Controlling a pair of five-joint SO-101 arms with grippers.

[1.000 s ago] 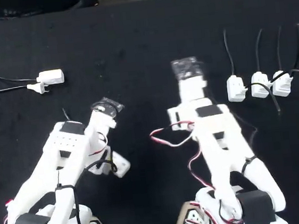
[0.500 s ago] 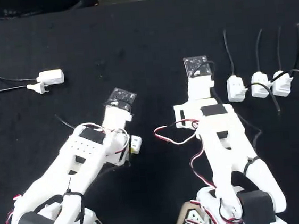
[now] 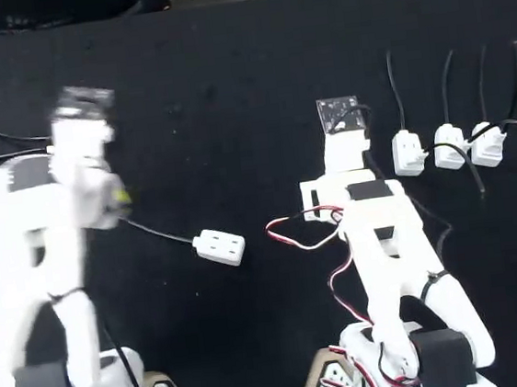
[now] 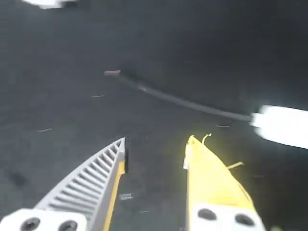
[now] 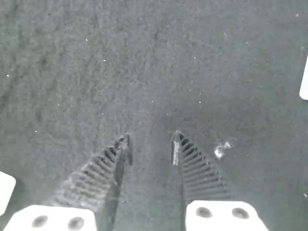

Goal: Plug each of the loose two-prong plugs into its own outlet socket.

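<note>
Jaws of both grippers stand spread, with nothing between them. On the left gripper (image 4: 155, 139), a grey finger (image 4: 98, 185) and a yellow finger (image 4: 209, 175) hang above the black table (image 3: 226, 58). A black cord (image 4: 178, 99) lies on the table just beyond their tips and ends at a white socket (image 4: 284, 126). From above, that socket lies flat between the two arms, closer to the left arm (image 3: 36, 235), and its cord trails back to that arm's side. The left arm stands at the table's left side. The right gripper (image 5: 151, 135) points down at bare cloth, its fingertips apart and touching nothing. The right arm (image 3: 384, 245) stretches out mid-table. Its wrist is just beside the first of three white blocks (image 3: 409, 153), which sit in a row toward the far right. Each block has a thin black cord running toward the table's back edge, and one more cord curls forward from among them.
</note>
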